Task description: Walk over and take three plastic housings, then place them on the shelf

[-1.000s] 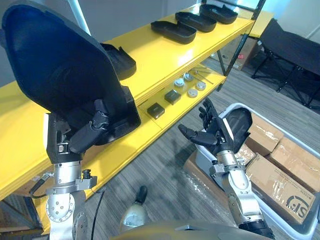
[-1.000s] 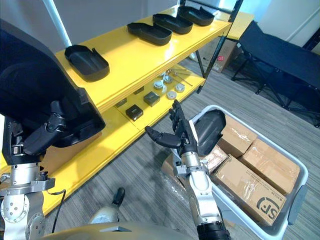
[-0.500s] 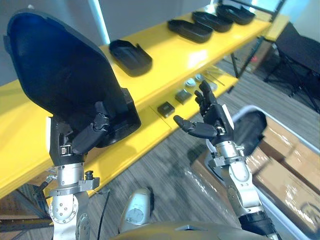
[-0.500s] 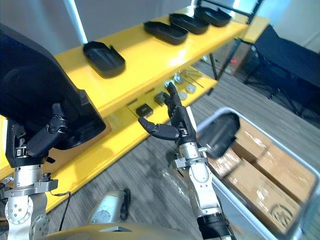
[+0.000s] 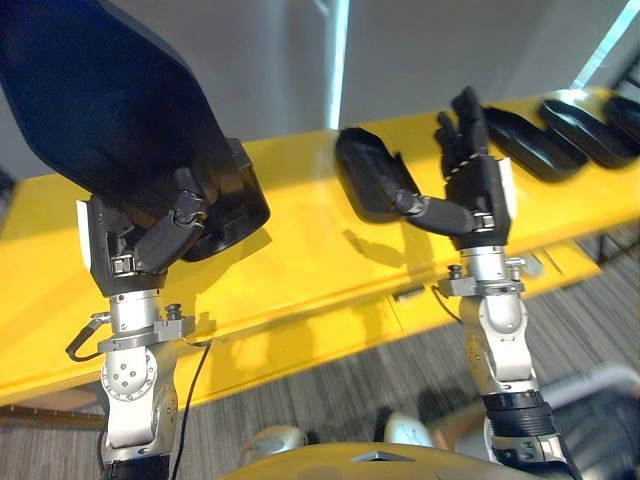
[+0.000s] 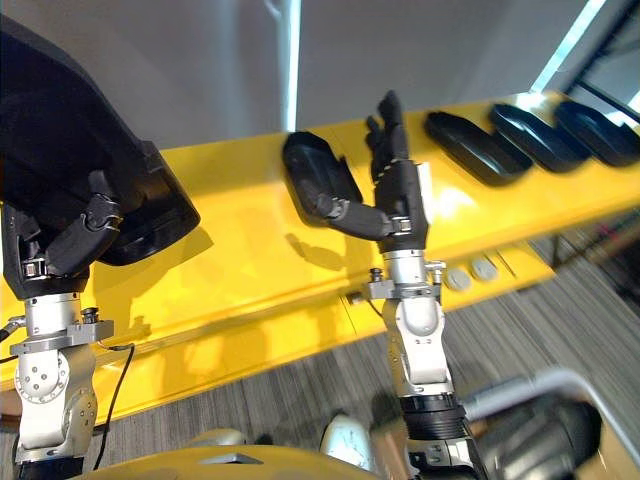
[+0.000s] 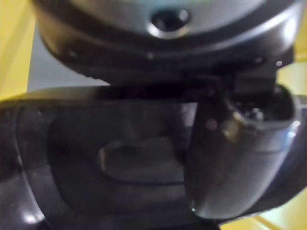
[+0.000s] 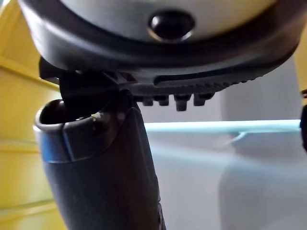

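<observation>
Left hand [image 5: 150, 238] is seen curled round the lower edge of a large black housing [image 5: 100, 100], which is held upright with most of its bulk standing above the fingers. In the left wrist view the thumb is pressed against the dark shell. Nothing is held in the right hand [image 5: 478, 185], which is raised with its fingers straight and spread and its thumb stuck out towards the left hand. A yellow shelf [image 5: 300, 270] is stretched out beyond both hands, and a second housing [image 5: 368, 180] is laid on it just past the right thumb. Whether that piece is touched by the thumb cannot be told. More housings [image 6: 478, 148] are lined up on the shelf on the side of the right hand away from the left hand. The placing step is judged to be in hand, with the held piece not yet set down. Since the housing is gripped at one end only, it could be levered out of the fingers by its own top-heavy weight if the wrist is tilted quickly. Its lower rim could also be caught on the shelf's front edge if it is brought down too near. The second housing could be pushed along or off the shelf if the right hand is swung forward.
</observation>
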